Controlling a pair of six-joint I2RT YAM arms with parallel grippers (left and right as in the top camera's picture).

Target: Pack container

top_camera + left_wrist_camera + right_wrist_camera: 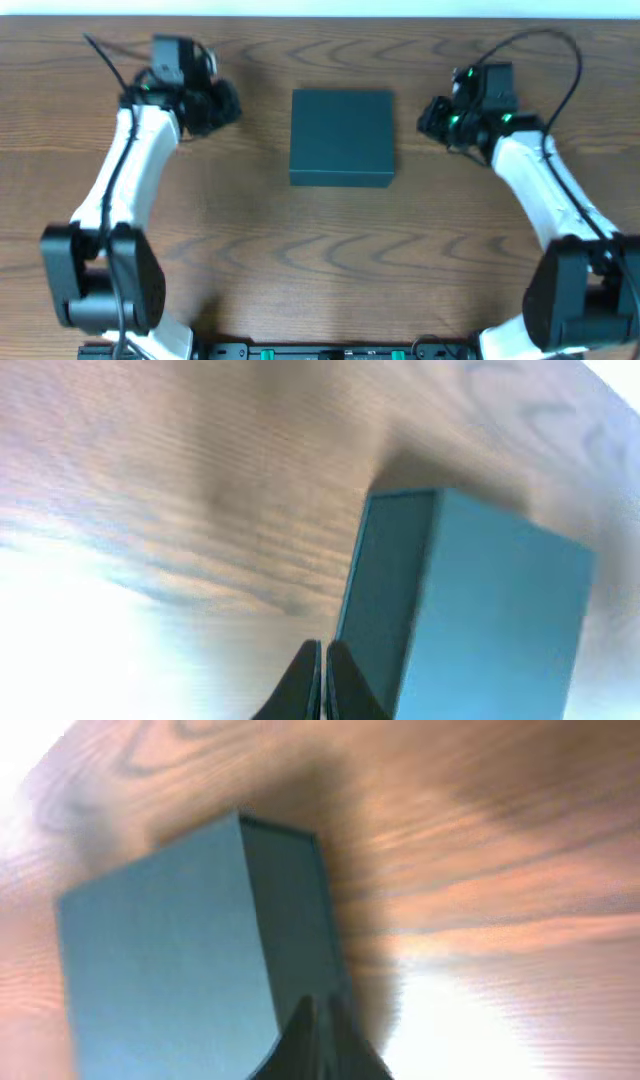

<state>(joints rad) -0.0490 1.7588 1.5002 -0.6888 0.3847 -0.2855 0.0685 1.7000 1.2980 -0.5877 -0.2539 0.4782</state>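
The container (342, 135) is a dark teal-green rectangular box with its lid closed, standing in the middle of the wooden table. It fills the right of the left wrist view (470, 610) and the left of the right wrist view (190, 950). My left gripper (222, 104) is shut and empty, a little to the left of the box; its fingertips (322, 660) point toward the box's side. My right gripper (432, 116) is shut and empty, just to the right of the box; its fingertips (318, 1015) point at the box's side.
The wooden table (330, 250) spreads around the box. The arm bases stand at the front left (105, 280) and front right (580, 290). No snack items show in any view.
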